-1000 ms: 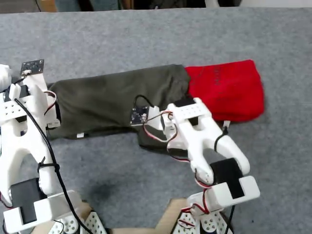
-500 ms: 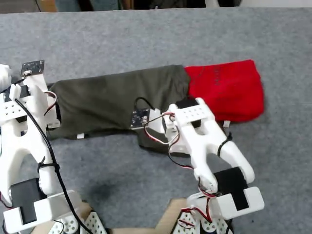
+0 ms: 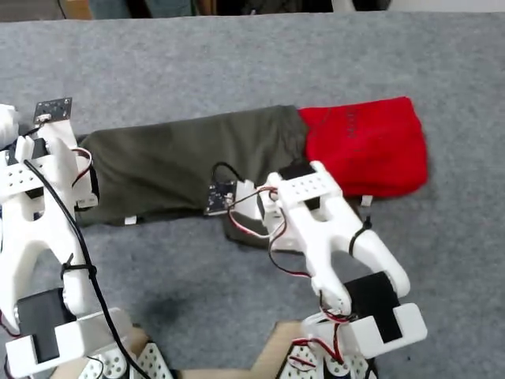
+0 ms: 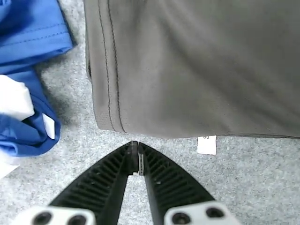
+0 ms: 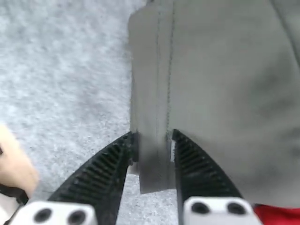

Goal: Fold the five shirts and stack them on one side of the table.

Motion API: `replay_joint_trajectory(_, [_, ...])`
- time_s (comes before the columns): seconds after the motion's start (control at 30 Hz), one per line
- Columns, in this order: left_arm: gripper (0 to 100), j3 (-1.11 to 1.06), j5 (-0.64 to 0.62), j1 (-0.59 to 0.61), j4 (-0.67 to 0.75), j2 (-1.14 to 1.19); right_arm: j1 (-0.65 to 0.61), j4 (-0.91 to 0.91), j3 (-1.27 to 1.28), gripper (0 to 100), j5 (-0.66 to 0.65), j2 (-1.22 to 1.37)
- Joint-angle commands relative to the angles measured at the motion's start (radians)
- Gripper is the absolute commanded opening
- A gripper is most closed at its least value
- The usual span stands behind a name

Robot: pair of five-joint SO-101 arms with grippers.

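Olive shirt (image 3: 173,162) stretched lengthwise across the grey table (image 3: 442,63), one end overlapping the red shirt (image 3: 367,146). Near hem flap in the right gripper (image 5: 153,138), jaws opening around the cloth. Nudged slightly along that hem over the last second, flap barely dragged, so no fold made yet. Just off the tagged corner, left gripper (image 4: 135,150) clamped shut on nothing, unmoved. Blue shirt (image 4: 33,28) beside that corner.

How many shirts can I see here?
3: an olive shirt mid-table, a red shirt touching its end, a blue shirt beside its other end. Others may be hidden.
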State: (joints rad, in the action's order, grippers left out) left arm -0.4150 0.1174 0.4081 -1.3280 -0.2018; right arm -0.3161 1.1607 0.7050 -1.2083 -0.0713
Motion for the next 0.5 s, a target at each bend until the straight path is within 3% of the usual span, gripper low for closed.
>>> replay_joint_trajectory(0.0, [3, 0.005, 0.009, 0.008, 0.011, -0.005, -0.037, -0.04, 0.024, 13.6, 0.011, -0.03])
replay_joint_trajectory(0.23, [3, 0.005, 0.009, 0.008, 0.011, -0.005, -0.106, -0.195, 0.179, 13.8, 0.077, -0.035])
replay_joint_trajectory(0.47, [3, 0.005, 0.009, 0.008, 0.008, -0.005, -0.095, -0.181, 0.136, 9.7, 0.092, 0.022])
